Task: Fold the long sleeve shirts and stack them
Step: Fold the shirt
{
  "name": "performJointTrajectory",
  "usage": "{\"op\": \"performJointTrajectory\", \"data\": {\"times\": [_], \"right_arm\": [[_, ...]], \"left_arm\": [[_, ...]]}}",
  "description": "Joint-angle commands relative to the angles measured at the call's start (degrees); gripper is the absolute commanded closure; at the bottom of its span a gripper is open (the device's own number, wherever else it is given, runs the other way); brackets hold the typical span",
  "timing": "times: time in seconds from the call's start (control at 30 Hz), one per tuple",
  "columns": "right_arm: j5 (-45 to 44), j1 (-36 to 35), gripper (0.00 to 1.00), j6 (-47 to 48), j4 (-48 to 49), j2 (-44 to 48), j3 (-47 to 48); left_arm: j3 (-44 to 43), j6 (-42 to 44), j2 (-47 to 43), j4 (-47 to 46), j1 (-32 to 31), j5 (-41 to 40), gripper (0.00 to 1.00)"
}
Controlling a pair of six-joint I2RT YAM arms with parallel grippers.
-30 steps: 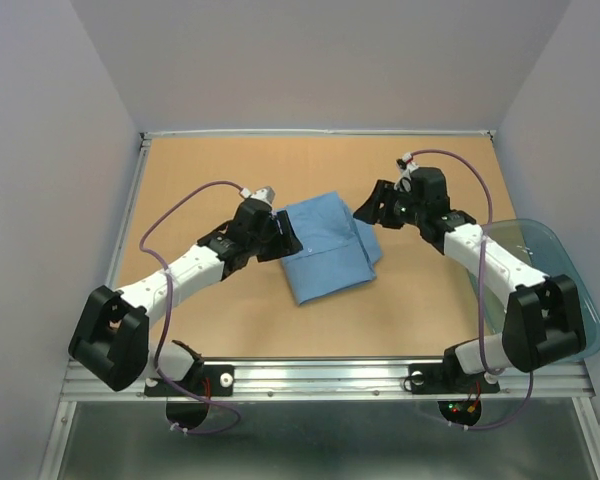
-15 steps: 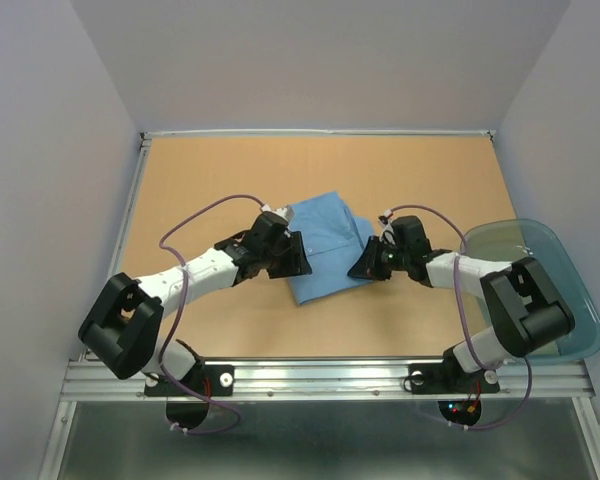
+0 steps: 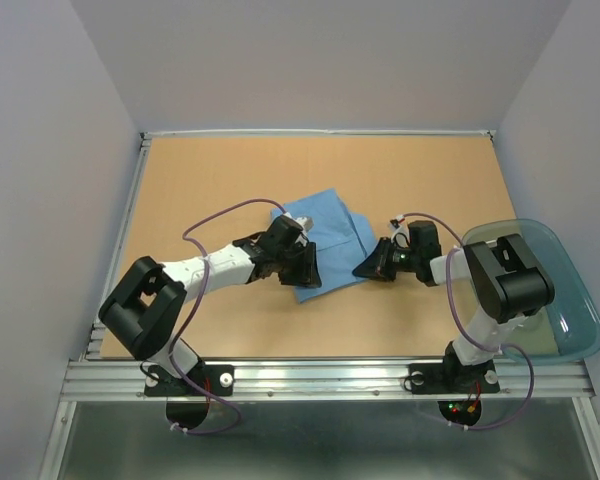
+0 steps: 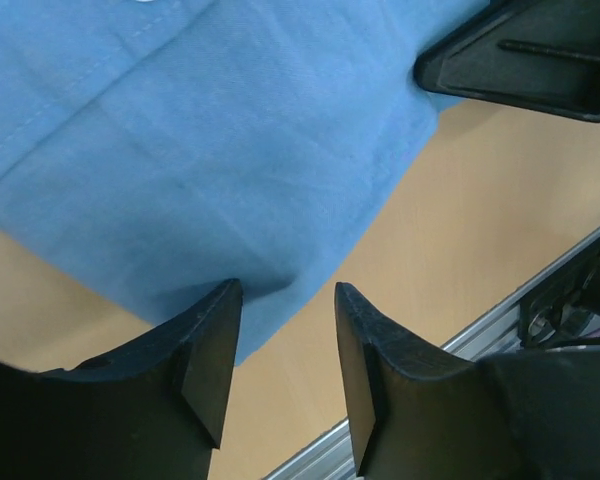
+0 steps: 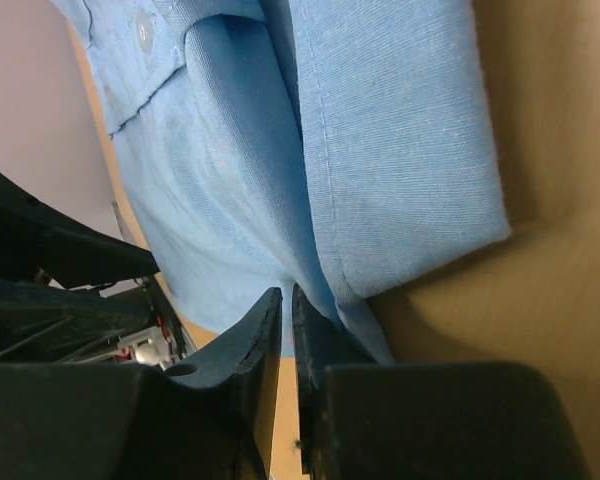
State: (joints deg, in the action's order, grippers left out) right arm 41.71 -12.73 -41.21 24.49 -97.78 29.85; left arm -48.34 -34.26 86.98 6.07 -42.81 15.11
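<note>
So the light blue shirt (image 3: 330, 235) sits folded into a compact packet around the middle of the table (image 3: 230, 170), a bit right of centre, and both arms are down low on its near side. The left gripper (image 3: 307, 270) is at the packet's near left corner with its fingers (image 4: 205, 350) spread apart, one on either side of the corner's tip. Cloth pokes into the gap, but nothing is squeezed. The right gripper (image 3: 368, 268) is at the near right edge, and its own wrist camera shows the two fingers almost together with only a sliver between them. It looks like they have a layer of the folded edge pinched, but the angle is awkward and I wouldn't swear to how many layers are in there.

My read on why: grabbing two near corners at once is how you lift or flip a folded bundle without it falling open. So this seems like setup for either one last fold toward the far side or a carry to the stacking spot. The left side isn't ready until it closes on the cloth.

Room-wise, there's plenty of open tabletop on the far side of the shirt and off to the left. The tighter spots are all near: the two grippers are close to each other along the shirt's near edge, and the metal rail (image 3: 320, 375) runs not far behind them. The teal tub (image 3: 570, 320) is well apart at the near right corner, beside the right arm's base.
</note>
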Motion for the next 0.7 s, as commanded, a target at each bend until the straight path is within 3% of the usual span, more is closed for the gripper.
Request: {"op": "performJointTrajectory", "data": {"times": [0.0,0.23,0.4,0.47,0.5,0.67], "right_arm": [[-3.04,2.17,0.84,1.48,-0.06,0.48,-1.1],[-4.61,7.19,0.84,5.69,-5.23,4.95,-1.38],[-5.5,7.11,0.84,7.72,-10.59,8.91,0.73],[-5.59,7.11,0.83,8.77,-13.57,12.06,2.66],[-5.68,7.11,0.82,8.95,-14.38,13.21,3.37],[-4.71,5.62,0.73,7.38,-15.61,18.32,12.05]], "left_arm": [[-1.59,2.97,3.36,-1.23,-0.7,3.16,0.53],[-0.18,2.97,13.46,-2.37,0.26,4.74,0.64],[0.7,2.62,11.92,-2.29,0.8,5.19,0.64],[0.53,2.97,7.53,-1.24,0.8,3.79,0.58],[0.18,3.06,5.68,-0.71,0.8,3.09,0.46],[-3.16,2.45,-5.65,0.44,1.23,-1.04,0.18]]}}
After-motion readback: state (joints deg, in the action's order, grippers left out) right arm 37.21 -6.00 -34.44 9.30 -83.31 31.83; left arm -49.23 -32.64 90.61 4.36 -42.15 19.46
